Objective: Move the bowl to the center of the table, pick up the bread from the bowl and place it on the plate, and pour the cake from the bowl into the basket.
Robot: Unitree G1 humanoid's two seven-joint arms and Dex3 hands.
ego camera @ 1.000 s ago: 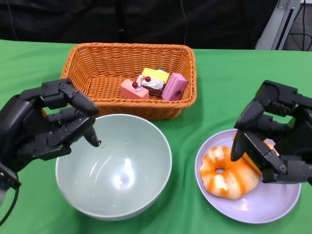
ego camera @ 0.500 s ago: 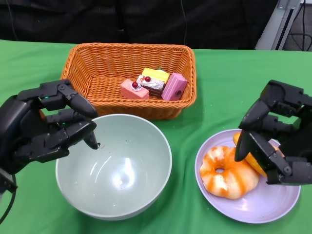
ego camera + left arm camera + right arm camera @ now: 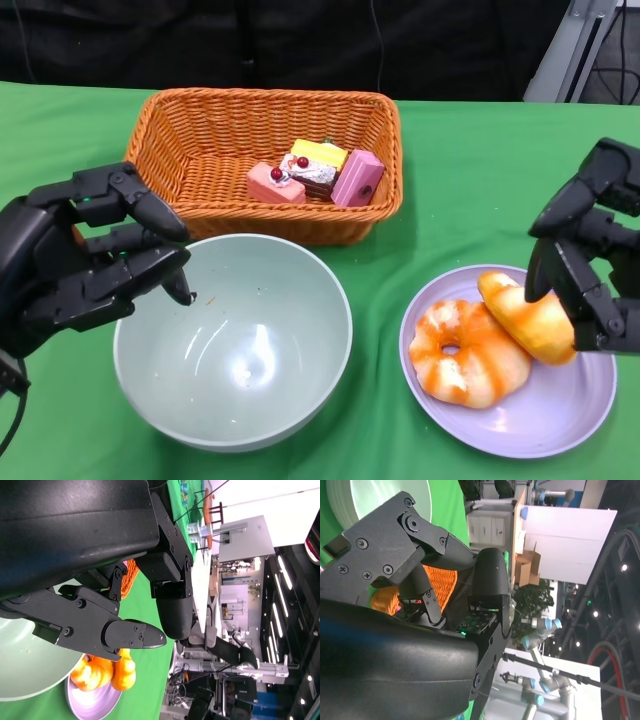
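Observation:
The pale green bowl (image 3: 235, 345) stands empty at the table's middle. My left hand (image 3: 85, 260) hovers at its left rim with fingers mostly closed and nothing in them. The lilac plate (image 3: 540, 425) at the right carries a glazed ring bread (image 3: 465, 350) and a long golden bread (image 3: 525, 318) leaning on it. Just right of that bread my right hand (image 3: 590, 260) is held up, fingers nearly shut and empty. Several small cakes (image 3: 318, 170) lie in the orange wicker basket (image 3: 200, 130) behind the bowl. The left wrist view shows the bowl (image 3: 25, 665) and the breads (image 3: 102, 672).
The basket's front wall nearly touches the bowl's far rim. Green cloth covers the table, with bare cloth between bowl and plate and to the right of the basket. A dark backdrop runs along the far edge.
My right hand has drawn up and to the right, off the long bread, which now lies uncovered on the plate. My left hand has eased slightly left of the bowl's rim.

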